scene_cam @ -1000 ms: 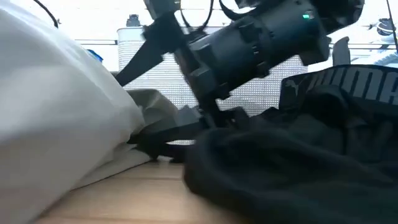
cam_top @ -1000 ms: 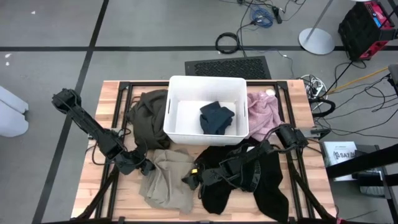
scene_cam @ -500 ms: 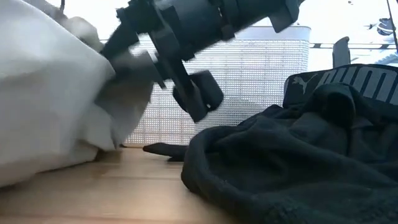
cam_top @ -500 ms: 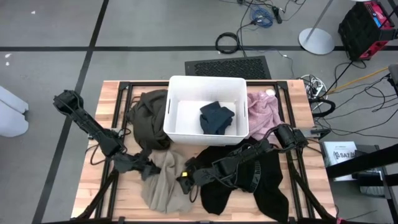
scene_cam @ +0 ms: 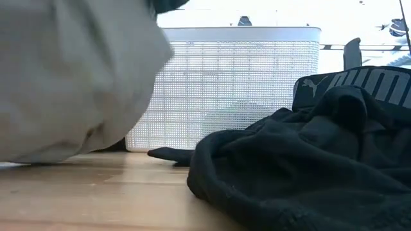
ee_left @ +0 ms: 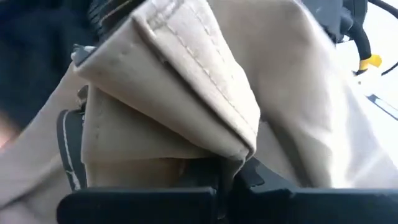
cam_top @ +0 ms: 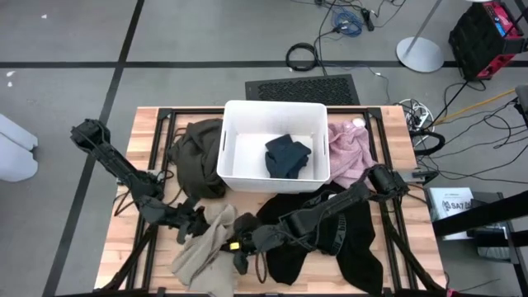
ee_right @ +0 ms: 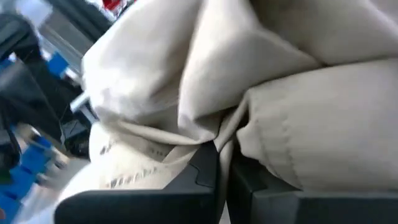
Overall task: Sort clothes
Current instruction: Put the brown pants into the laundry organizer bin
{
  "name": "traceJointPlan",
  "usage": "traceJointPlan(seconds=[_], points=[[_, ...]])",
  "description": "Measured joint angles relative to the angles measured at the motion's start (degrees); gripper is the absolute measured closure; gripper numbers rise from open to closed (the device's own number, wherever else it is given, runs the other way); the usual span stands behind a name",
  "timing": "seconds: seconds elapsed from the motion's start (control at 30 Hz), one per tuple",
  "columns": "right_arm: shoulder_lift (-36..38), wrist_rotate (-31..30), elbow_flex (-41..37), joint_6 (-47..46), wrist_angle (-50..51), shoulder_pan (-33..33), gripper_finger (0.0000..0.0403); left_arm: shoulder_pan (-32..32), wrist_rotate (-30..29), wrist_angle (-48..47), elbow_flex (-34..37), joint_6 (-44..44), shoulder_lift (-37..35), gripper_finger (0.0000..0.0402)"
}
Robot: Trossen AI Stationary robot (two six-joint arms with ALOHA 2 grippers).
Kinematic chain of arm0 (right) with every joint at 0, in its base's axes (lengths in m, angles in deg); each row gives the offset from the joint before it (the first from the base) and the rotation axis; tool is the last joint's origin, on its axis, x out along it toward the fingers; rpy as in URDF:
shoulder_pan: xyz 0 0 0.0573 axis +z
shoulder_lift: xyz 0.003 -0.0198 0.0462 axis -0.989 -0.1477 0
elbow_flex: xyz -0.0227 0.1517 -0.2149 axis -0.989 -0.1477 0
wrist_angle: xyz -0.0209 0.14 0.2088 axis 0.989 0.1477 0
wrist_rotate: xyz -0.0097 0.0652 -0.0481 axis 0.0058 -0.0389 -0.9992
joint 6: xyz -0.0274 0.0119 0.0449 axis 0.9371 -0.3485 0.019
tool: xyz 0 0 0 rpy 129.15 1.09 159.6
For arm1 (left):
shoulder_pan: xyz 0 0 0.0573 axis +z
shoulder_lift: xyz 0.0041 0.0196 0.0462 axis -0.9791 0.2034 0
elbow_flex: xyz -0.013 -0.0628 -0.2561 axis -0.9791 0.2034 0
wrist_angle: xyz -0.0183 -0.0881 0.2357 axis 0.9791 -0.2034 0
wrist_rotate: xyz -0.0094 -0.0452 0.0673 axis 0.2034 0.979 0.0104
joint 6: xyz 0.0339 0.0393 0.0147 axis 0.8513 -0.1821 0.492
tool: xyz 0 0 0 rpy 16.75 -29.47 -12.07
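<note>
The beige-khaki garment (cam_top: 205,252) is bunched at the table's near left between my two grippers. It fills the left of the low view (scene_cam: 70,77). My left gripper (cam_top: 198,224) is shut on its far left side and my right gripper (cam_top: 239,247) on its right side. A black garment (cam_top: 330,239) lies spread at the near right. An olive-green garment (cam_top: 196,157) lies left of the white bin (cam_top: 233,169), a fuzzy pink one (cam_top: 351,148) right of it. A dark teal-blue one (cam_top: 287,155) lies in the bin. My left gripper pinches a folded, stitched edge (ee_left: 205,134) of the beige-khaki garment between its two fingers, several layers thick, coming about level from the table's left. The cloth bulges over the fingers and hangs slack below them. My right gripper pinches a bunched fold (ee_right: 249,130) of the same garment between its two fingers, coming from the table's right and slanting slightly down. Several layers gather at the fingers. The garment sags between the two holds, and its lowest part (scene_cam: 38,154) hangs just clear of the table.
The bin's mesh wall (scene_cam: 237,83) stands behind the raised garment in the low view. The black garment (scene_cam: 302,167) lies heaped right beside my right arm. Bare wood (cam_top: 124,264) shows at the near left corner. Cables and a floor mat lie beyond the far edge.
Both grippers have shut on the beige-khaki garment and gone up, the right one also toward the table's near left. The garment, which lay spread flat, has been gathered into a bunch and lifted off the wood.
</note>
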Motion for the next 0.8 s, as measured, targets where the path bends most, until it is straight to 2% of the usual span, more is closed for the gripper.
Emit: traceJointPlan(seconds=[0.1,0.23,0.43,0.6,0.8], points=[[2.14,-3.20,4.41,4.98,7.35,0.52,0.0401,0.04,-0.59,0.36,-2.84,5.07,-0.60,0.0397],[4.88,-10.34,9.87,10.29,19.09,1.39,0.0402,0.11,-2.85,0.04,-6.22,11.88,-1.66,0.0397],[8.51,-20.48,14.70,13.02,32.58,1.33,0.0402,3.42,-4.51,-0.67,-10.67,22.07,-4.57,0.0397],[12.59,-22.41,14.75,16.74,35.15,-1.64,0.0403,10.23,-0.13,-5.10,-16.70,27.82,-6.88,0.0397],[19.20,-22.55,14.75,24.98,31.84,-6.96,0.0403,19.83,4.11,-17.11,-28.85,35.36,-7.47,0.0397]])
